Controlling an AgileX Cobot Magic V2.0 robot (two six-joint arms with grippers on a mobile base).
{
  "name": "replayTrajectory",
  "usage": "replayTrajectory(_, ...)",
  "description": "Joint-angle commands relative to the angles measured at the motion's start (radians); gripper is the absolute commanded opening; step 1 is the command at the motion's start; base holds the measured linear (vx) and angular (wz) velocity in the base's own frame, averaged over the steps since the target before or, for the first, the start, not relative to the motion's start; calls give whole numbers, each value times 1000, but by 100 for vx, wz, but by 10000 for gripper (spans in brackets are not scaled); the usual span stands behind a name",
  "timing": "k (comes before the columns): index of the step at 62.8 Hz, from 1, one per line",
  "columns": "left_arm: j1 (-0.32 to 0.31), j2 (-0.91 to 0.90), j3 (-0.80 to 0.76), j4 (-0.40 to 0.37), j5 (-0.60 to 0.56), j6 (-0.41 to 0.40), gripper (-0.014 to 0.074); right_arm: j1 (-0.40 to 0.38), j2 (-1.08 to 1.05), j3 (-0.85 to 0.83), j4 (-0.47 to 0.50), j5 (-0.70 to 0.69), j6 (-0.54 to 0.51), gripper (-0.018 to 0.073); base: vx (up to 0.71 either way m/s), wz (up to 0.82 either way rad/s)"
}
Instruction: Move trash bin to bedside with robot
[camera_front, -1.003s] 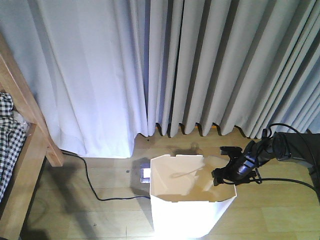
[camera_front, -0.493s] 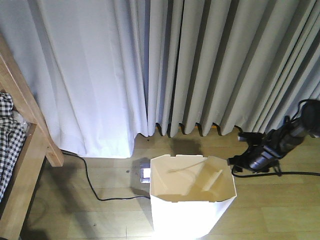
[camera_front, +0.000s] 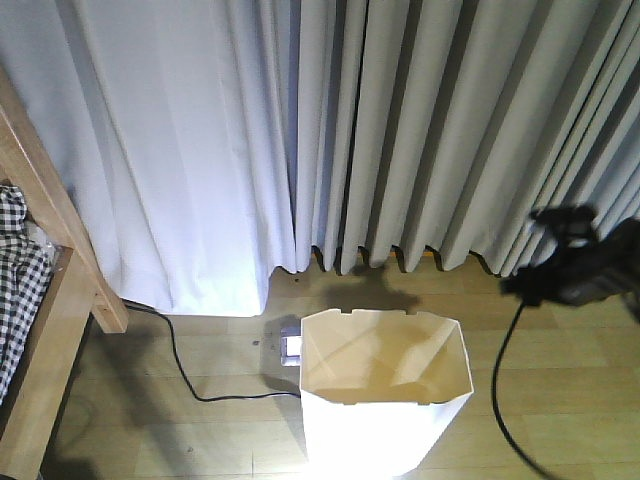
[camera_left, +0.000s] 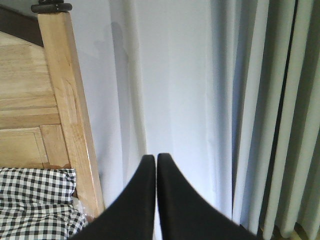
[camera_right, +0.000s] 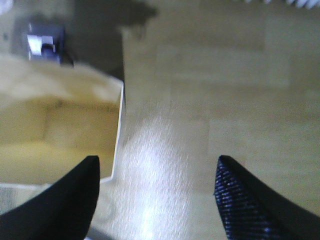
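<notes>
So the white thin-walled plastic trash bin with the angular notched rim (camera_front: 385, 392) is sitting upright on the light wood floor (camera_front: 560, 400), in front of the grey pleated curtains (camera_front: 420, 130). It's well apart from the light-brown wooden bed frame (camera_front: 60, 250), which is off to the bin's left with the black-and-white checked bedding (camera_front: 15, 280) showing.

The right gripper (camera_front: 565, 265) is hovering up and to the right of the bin, blurred, clear of the rim. In the right wrist view its fingers (camera_right: 250, 200) are spread wide with nothing between them, and the bin's rim is down to their left. The left gripper (camera_left: 152, 165) is pinched closed on nothing, pointing at the curtain by the bedpost.

My read: the right arm is nearer, and the bin needs shifting leftward toward the bed. A black cable (camera_front: 190, 375) is lying on the floor along that path.
</notes>
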Motion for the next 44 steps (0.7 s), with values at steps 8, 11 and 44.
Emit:
replayTrajectory(8,0,-4,-21,-5,-73,-4,-6,-4,-428,92,8,-10,0,458,0,0)
replayTrajectory(11,0,-4,-21,-5,-73,-4,-6,-4,-499,101,17,-1,6,458,0,0)
replayTrajectory(44,0,-4,-21,-5,-73,-4,-6,-4,-1236,318,81,17,1,458,0,0)
